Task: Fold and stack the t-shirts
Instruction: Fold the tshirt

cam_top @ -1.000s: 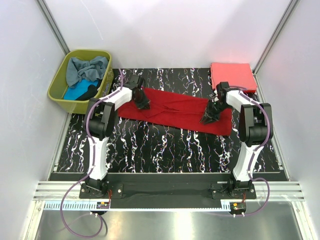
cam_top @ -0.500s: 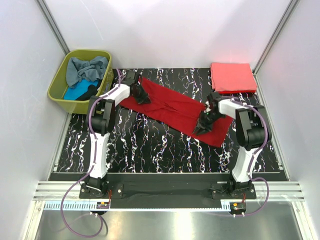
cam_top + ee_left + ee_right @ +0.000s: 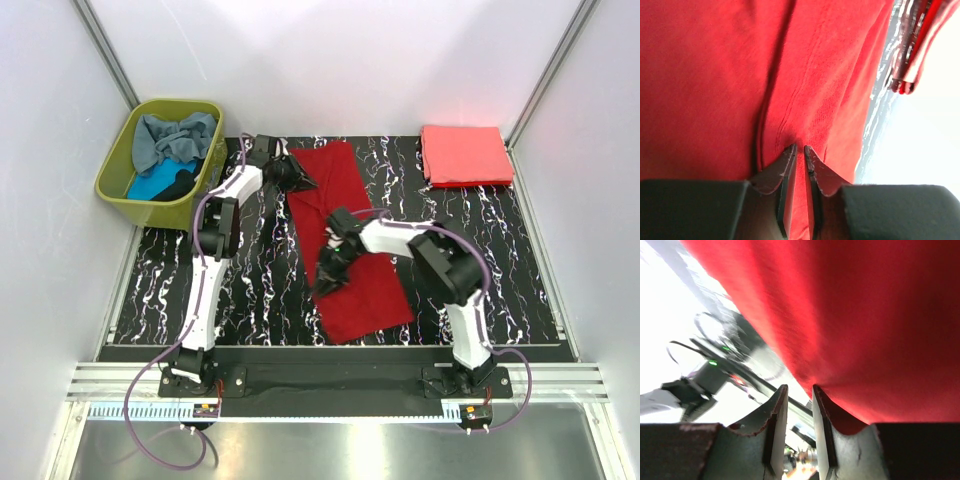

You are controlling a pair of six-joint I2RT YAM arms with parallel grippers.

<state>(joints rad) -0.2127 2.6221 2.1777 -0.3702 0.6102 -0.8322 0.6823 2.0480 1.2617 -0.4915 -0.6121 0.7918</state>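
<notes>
The large dark red t-shirt (image 3: 345, 215) lies as a long strip from the back centre toward the near edge of the table. My left gripper (image 3: 292, 176) is at its far left end and is shut on a pinch of the cloth (image 3: 715, 75), as the left wrist view (image 3: 800, 148) shows. My right gripper (image 3: 330, 272) is at the shirt's left edge near the middle. In the right wrist view (image 3: 799, 388) its jaws stand a narrow gap apart with no cloth between them. The red cloth (image 3: 865, 315) lies against the outside of the right finger (image 3: 822, 410). A folded coral-pink t-shirt (image 3: 465, 155) lies at the back right.
The olive-green basket (image 3: 118, 165) stands at the back left, on the mat's corner. It holds a grey-blue shirt (image 3: 170, 135), a turquoise one (image 3: 150, 185) and a black one (image 3: 180, 182). White walls close in both sides and the back.
The right gripper has swept from the right side toward the near centre. The red shirt has swung with it from lying across the table to lying front to back. The left gripper moved slightly back.
</notes>
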